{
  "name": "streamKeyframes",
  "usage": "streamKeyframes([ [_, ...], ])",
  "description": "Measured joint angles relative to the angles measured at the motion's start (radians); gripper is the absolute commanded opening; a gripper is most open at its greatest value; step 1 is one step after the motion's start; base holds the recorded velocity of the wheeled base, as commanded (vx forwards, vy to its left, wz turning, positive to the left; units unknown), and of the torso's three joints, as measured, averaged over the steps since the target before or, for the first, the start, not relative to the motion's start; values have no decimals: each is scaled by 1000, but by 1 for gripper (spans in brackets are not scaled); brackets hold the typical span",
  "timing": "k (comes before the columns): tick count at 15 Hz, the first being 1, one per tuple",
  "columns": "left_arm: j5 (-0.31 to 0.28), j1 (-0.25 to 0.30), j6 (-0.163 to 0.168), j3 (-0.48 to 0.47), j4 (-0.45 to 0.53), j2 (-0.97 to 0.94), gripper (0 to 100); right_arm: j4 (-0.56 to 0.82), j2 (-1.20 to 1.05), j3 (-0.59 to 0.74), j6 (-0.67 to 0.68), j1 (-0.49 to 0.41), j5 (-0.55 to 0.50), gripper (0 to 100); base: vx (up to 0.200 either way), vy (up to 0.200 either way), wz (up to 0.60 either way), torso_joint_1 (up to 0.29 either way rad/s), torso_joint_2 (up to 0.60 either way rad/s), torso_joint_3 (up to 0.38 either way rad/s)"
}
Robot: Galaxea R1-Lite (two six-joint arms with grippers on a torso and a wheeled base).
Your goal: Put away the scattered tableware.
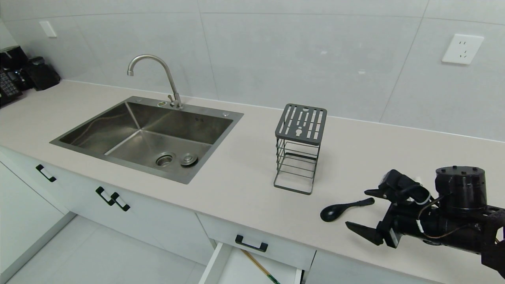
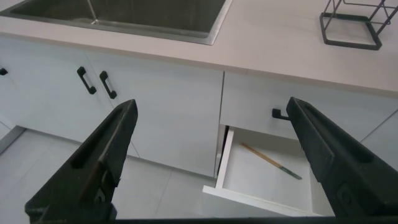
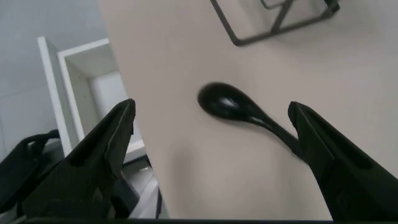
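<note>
A black spoon [image 1: 331,213] lies on the pale counter [image 1: 244,173] near its front edge, handle pointing right. My right gripper [image 1: 357,208] hovers at the handle end, open, with one finger on each side of it and nothing gripped. In the right wrist view the spoon [image 3: 227,102] lies between the spread fingers [image 3: 93,162]. A dark wire rack [image 1: 299,148] stands just behind the spoon. Below the counter a white drawer [image 1: 221,266] is pulled open with a wooden chopstick [image 1: 260,268] inside. My left gripper [image 2: 211,107] is open in front of the cabinets, facing that drawer [image 2: 227,168] and chopstick [image 2: 270,160].
A steel sink [image 1: 79,134] with a curved faucet [image 1: 158,75] takes up the counter's left half. Dark appliances [image 1: 23,73] stand at the far left by the wall. Cabinet doors with black handles [image 2: 93,81] run below the counter. Bare counter stretches right of the rack.
</note>
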Motion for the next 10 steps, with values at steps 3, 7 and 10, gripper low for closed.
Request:
streamKeyframes([
  [3,0,0,0,0,0,0,100,-1,37,-22,-28,-91,35,100,0,0,0,0,0,0],
  [7,0,0,0,0,0,0,100,0,108,-48,-34,-127,58,100,0,0,0,0,0,0],
  [10,0,0,0,0,0,0,100,0,166,-94,-56,-130,60,100,0,0,0,0,0,0],
])
